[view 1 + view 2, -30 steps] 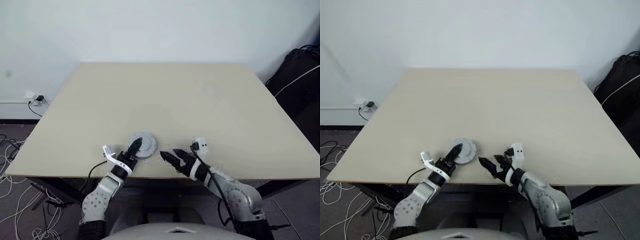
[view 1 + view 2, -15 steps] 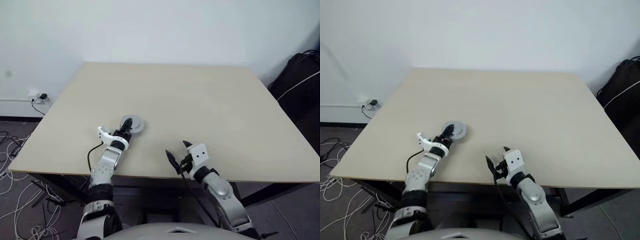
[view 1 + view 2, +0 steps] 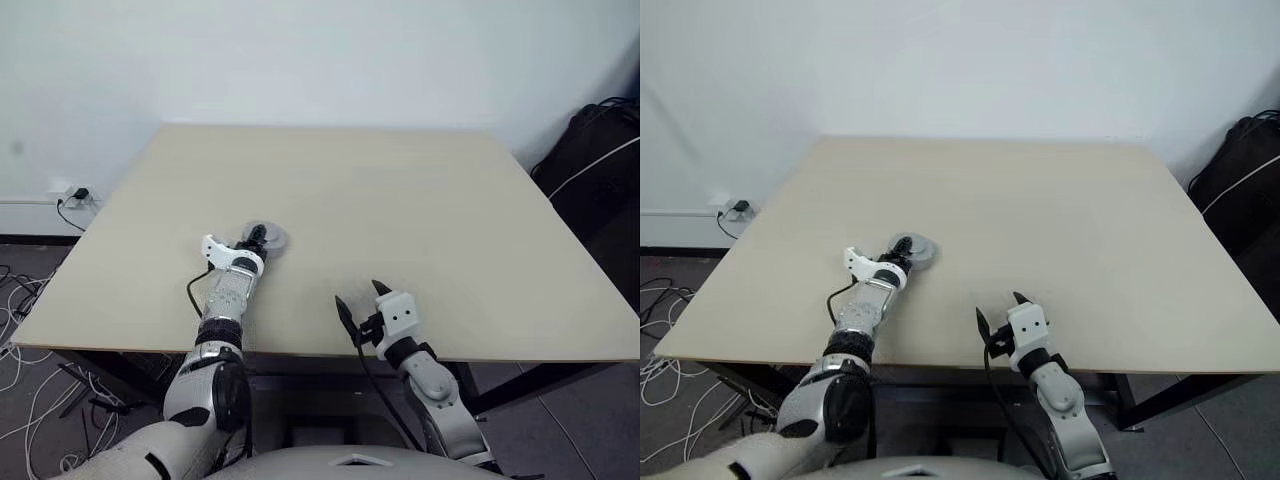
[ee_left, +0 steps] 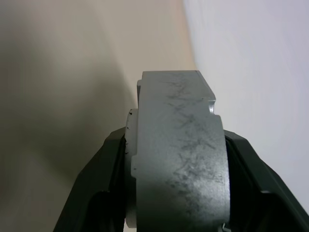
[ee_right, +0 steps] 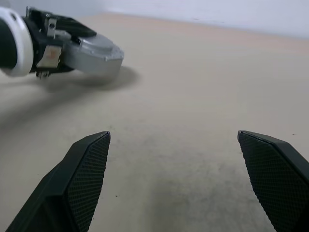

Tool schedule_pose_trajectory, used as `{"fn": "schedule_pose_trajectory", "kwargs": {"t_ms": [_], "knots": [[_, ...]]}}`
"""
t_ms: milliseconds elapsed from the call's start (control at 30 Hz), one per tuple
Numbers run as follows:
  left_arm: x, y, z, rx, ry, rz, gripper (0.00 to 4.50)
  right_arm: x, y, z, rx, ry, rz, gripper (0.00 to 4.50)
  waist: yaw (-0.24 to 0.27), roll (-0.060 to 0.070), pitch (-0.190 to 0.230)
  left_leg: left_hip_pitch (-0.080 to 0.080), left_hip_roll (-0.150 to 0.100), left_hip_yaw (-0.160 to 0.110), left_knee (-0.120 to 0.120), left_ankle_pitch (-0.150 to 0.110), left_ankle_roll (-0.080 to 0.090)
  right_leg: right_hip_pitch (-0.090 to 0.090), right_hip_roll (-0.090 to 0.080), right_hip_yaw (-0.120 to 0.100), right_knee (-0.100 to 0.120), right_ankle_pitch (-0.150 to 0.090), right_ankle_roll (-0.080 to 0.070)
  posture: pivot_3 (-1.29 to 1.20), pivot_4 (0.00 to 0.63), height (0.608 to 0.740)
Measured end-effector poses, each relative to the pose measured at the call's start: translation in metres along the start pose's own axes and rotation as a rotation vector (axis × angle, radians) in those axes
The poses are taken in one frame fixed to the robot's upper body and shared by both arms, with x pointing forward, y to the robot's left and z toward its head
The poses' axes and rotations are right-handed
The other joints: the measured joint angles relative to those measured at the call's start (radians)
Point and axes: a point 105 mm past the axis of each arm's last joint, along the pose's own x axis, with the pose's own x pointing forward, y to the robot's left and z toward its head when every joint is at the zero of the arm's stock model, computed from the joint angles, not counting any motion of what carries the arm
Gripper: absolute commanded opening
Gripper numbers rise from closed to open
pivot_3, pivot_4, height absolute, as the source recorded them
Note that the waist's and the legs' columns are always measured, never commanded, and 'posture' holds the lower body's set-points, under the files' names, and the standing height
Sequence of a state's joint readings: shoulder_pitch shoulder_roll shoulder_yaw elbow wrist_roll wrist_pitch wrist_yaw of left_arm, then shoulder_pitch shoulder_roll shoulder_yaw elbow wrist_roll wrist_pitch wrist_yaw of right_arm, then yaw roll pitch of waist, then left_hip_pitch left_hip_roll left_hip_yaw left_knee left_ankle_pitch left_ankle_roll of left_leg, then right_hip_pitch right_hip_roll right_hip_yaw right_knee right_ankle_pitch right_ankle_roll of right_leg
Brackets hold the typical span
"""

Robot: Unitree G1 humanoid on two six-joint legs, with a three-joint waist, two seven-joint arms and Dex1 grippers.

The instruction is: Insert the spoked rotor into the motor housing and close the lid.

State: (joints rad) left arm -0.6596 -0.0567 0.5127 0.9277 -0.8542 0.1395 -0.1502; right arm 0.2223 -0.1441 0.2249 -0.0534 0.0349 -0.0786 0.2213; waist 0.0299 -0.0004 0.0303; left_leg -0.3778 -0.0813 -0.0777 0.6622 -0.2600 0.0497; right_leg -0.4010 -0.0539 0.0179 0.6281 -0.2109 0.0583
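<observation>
The closed motor housing, a silver-grey round disc, is low over the beige table (image 3: 420, 200), left of centre. My left gripper (image 3: 258, 238) is shut on its rim. In the left wrist view the housing's scratched grey edge (image 4: 178, 154) sits between the two black fingers (image 4: 96, 193). Near the table's front edge my right gripper (image 3: 359, 295) stands open with nothing between its fingers (image 5: 87, 164). From there it looks at the housing (image 5: 96, 53) and the left gripper (image 5: 58, 46). The spoked rotor is out of view.
A black bag (image 3: 600, 150) stands on the floor past the table's right edge. Cables lie on the floor to the left, and a wall socket is low on the wall. A white wall rises behind the far edge.
My left arm has stretched forward, carrying the motor housing from the front edge farther onto the table. My right gripper has rolled at the wrist and stayed near the front edge.
</observation>
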Motion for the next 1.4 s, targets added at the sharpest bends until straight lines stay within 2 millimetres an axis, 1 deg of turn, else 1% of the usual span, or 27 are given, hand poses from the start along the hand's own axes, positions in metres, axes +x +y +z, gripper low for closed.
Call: {"fn": "schedule_pose_trajectory", "kwargs": {"t_ms": [100,200,233,267,300,400,433,500,533,667,800,867,933,1033,1067,1133,1233,1333,1400], "knots": [[0.003,0.003,0.001,0.004,0.002,0.021,2.12,0.0,0.0,0.0,-0.002,0.001,0.001,4.5,-0.001,0.0,0.0,0.0,0.0,0.0,0.0,0.0,0.0,0.0,0.0,0.0,0.0,0.0,0.0,0.0,0.0,0.74],[0.002,0.014,-0.006,0.0,0.034,0.064,2.12,0.0,0.001,0.0,-0.003,0.001,0.001,4.5,-0.001,0.0,0.0,0.0,-0.001,0.0,0.0,0.0,0.0,0.0,0.0,0.001,0.0,0.0,0.0,0.0,0.0,0.74],[0.001,0.015,-0.007,-0.002,0.036,0.063,2.83,0.0,0.001,0.0,-0.004,0.002,0.001,4.5,-0.001,0.0,0.0,0.0,-0.001,0.0,0.0,0.0,0.0,0.0,0.0,0.0,0.0,0.0,0.0,0.0,0.0,0.74],[0.002,0.015,-0.006,0.002,0.036,0.063,2.97,0.0,0.001,0.0,-0.004,0.002,0.002,4.5,-0.001,0.0,0.0,0.0,-0.001,0.0,0.0,0.0,0.0,0.0,0.0,0.0,0.0,0.0,0.0,0.0,0.0,0.74],[0.002,0.015,-0.006,0.003,0.037,0.063,3.26,0.0,0.001,0.0,-0.004,0.002,0.002,4.5,-0.001,0.0,0.0,0.0,-0.001,0.0,0.0,0.0,0.0,0.0,0.0,0.0,0.0,0.0,0.0,0.0,0.0,0.74],[0.002,0.015,-0.008,0.004,0.051,0.066,4.37,0.0,0.001,0.0,-0.003,0.002,0.002,4.5,-0.001,0.0,0.0,0.001,-0.001,0.0,0.0,-0.002,0.003,0.0,0.0,0.0,0.0,0.001,0.001,0.0,0.0,0.74],[0.002,0.015,-0.008,0.008,0.054,0.064,4.47,0.0,0.001,0.0,-0.003,0.002,0.002,4.5,-0.002,0.0,-0.002,0.002,-0.001,0.0,0.0,-0.002,0.003,0.001,0.0,0.001,0.0,0.001,0.001,0.0,0.0,0.74],[0.001,0.015,-0.008,0.015,0.056,0.067,4.47,0.0,0.001,-0.001,-0.004,0.003,0.003,4.5,-0.003,0.0,-0.004,0.004,-0.001,0.0,0.0,-0.003,0.003,0.003,0.0,0.001,0.001,0.001,0.001,0.0,0.0,0.74],[0.0,0.018,-0.006,0.023,0.055,0.076,4.47,0.0,0.002,-0.001,-0.004,0.003,0.003,4.5,-0.005,0.001,-0.005,0.005,0.0,0.0,0.0,-0.004,0.0,0.004,0.0,0.001,0.001,0.001,0.001,0.0,0.0,0.74],[-0.009,0.027,-0.002,0.069,0.056,0.101,4.47,0.0,0.003,-0.001,0.002,0.006,0.003,4.5,-0.018,0.0,-0.008,0.01,0.0,0.0,-0.002,-0.005,0.0,0.008,0.0,0.002,0.001,0.0,0.0,0.0,0.0,0.74],[-0.029,0.042,0.002,0.151,0.077,0.135,4.47,0.001,0.004,-0.004,0.016,0.02,0.005,4.5,-0.036,0.002,-0.018,0.016,0.001,0.001,-0.004,-0.007,-0.001,0.011,0.0,0.003,0.001,-0.001,-0.001,0.0,0.0,0.74],[-0.039,0.046,0.003,0.188,0.09,0.142,4.47,0.0,0.005,-0.005,0.024,0.026,0.008,4.5,-0.042,0.003,-0.021,0.018,0.002,0.001,-0.005,-0.007,-0.002,0.013,-0.001,0.004,0.001,-0.005,0.001,0.0,0.0,0.74],[-0.054,0.055,0.002,0.263,0.128,0.157,4.47,0.001,0.006,-0.006,0.04,0.032,0.01,4.5,-0.046,0.005,-0.023,0.02,0.004,0.001,-0.005,-0.008,-0.003,0.014,-0.002,0.004,0.001,-0.006,0.0,0.0,0.0,0.74],[-0.074,0.061,-0.001,0.361,0.177,0.156,4.47,0.001,0.005,-0.008,0.063,0.04,0.001,4.5,-0.047,0.011,-0.027,0.024,0.004,0.001,-0.006,-0.008,-0.003,0.018,-0.002,0.004,0.001,-0.009,-0.002,0.0,0.0,0.74],[-0.08,0.063,-0.002,0.392,0.192,0.157,4.47,0.001,0.003,-0.008,0.069,0.041,-0.003,4.5,-0.047,0.011,-0.027,0.025,0.004,0.001,-0.007,-0.008,-0.003,0.02,-0.003,0.004,0.001,-0.011,-0.005,0.0,0.0,0.74],[-0.093,0.067,-0.004,0.465,0.218,0.154,4.47,0.001,0.001,-0.01,0.088,0.051,-0.017,4.5,-0.048,0.011,-0.027,0.031,0.004,0.001,-0.008,-0.009,-0.003,0.025,-0.004,0.004,0.001,-0.013,-0.005,0.0,0.0,0.74],[-0.109,0.07,-0.009,0.579,0.234,0.145,4.47,0.001,-0.002,-0.01,0.126,0.047,-0.04,4.5,-0.048,0.012,-0.026,0.032,0.004,0.001,-0.01,-0.01,-0.003,0.026,-0.005,0.005,0.001,-0.015,-0.006,0.0,0.0,0.74],[-0.119,0.074,-0.013,0.775,0.206,0.126,4.47,0.002,-0.006,-0.01,0.172,0.042,-0.072,4.5,-0.047,0.013,-0.025,0.032,0.004,0.001,-0.012,-0.01,-0.004,0.025,-0.006,0.006,0.001,-0.015,-0.007,0.0,0.0,0.74],[-0.126,0.077,-0.017,0.913,0.165,0.112,4.47,0.002,-0.012,-0.009,0.206,0.032,-0.117,4.5,-0.047,0.013,-0.025,0.031,0.004,0.001,-0.013,-0.01,-0.004,0.023,-0.006,0.006,0.001,-0.016,-0.007,0.0,0.0,0.74]]}}
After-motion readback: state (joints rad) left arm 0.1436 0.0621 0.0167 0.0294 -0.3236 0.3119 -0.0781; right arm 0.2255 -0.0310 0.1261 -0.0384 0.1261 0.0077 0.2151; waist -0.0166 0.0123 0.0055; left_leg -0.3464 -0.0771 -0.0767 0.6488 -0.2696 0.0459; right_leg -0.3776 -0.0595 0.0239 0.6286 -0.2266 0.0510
